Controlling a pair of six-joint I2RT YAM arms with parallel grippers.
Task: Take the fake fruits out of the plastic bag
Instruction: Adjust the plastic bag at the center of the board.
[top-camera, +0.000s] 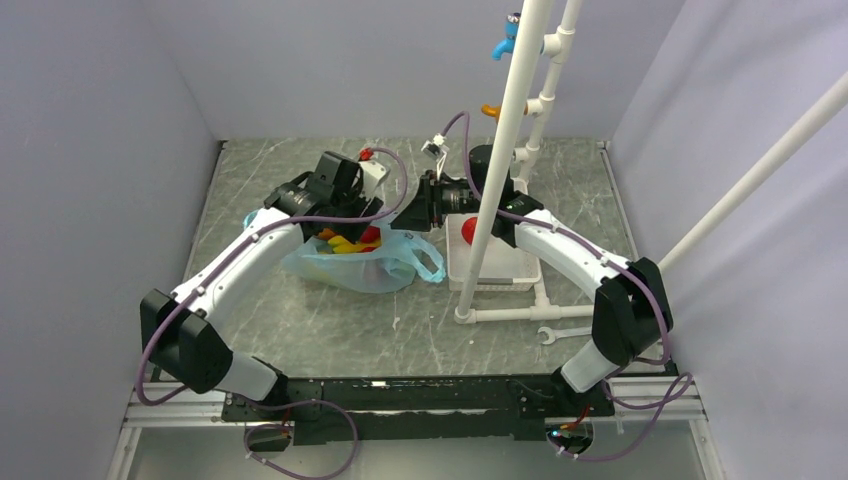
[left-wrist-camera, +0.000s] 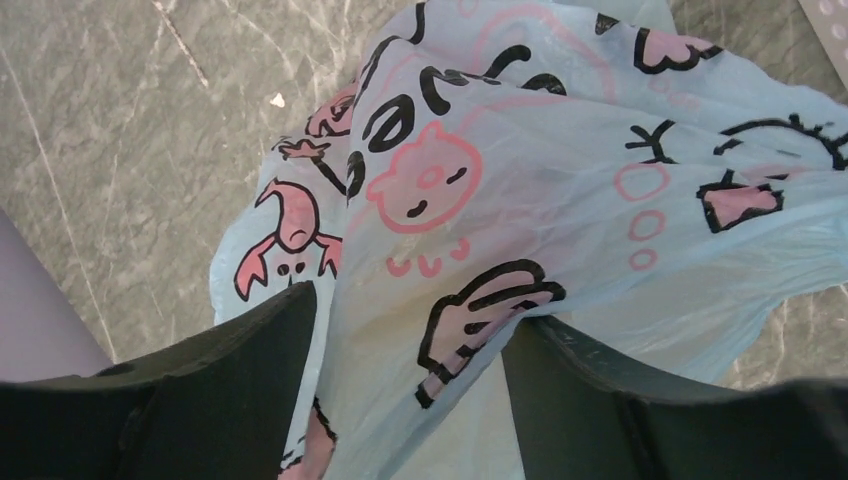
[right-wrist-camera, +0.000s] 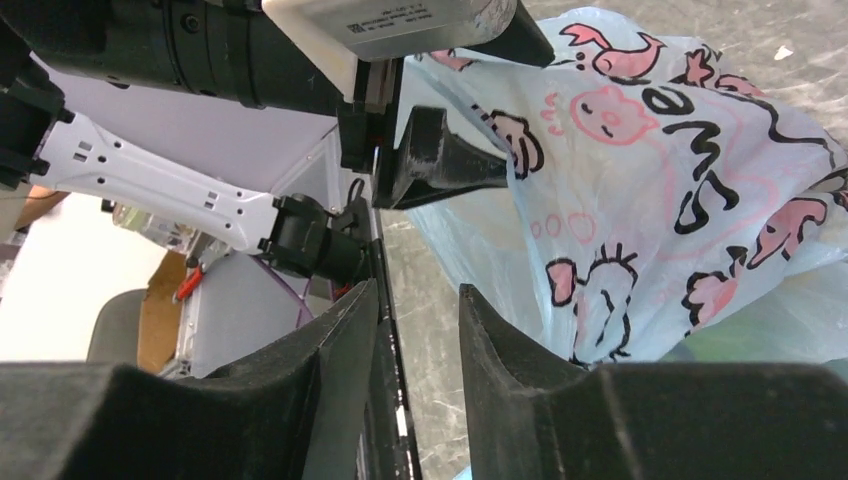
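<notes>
The light-blue plastic bag (top-camera: 372, 268) with pink cartoon prints lies left of centre, its mouth open. Inside it show yellow bananas (top-camera: 345, 244) and a red piece (top-camera: 371, 235). My left gripper (top-camera: 338, 222) hangs over the bag's back rim. In the left wrist view its jaws (left-wrist-camera: 418, 308) stand open astride a raised fold of bag film (left-wrist-camera: 500, 200), and the right finger touches the fold. My right gripper (top-camera: 402, 217) is at the bag's right side. Its jaws (right-wrist-camera: 418, 288) stand narrowly open with only table between them, and the bag (right-wrist-camera: 640, 190) lies just right of the right finger.
A white basket (top-camera: 500, 276) right of the bag holds one red fruit (top-camera: 467, 229). A white pipe frame (top-camera: 500, 150) rises in front of the basket, its base pipe (top-camera: 520, 314) on the table. A wrench (top-camera: 560, 333) lies near the right arm. Walls close both sides.
</notes>
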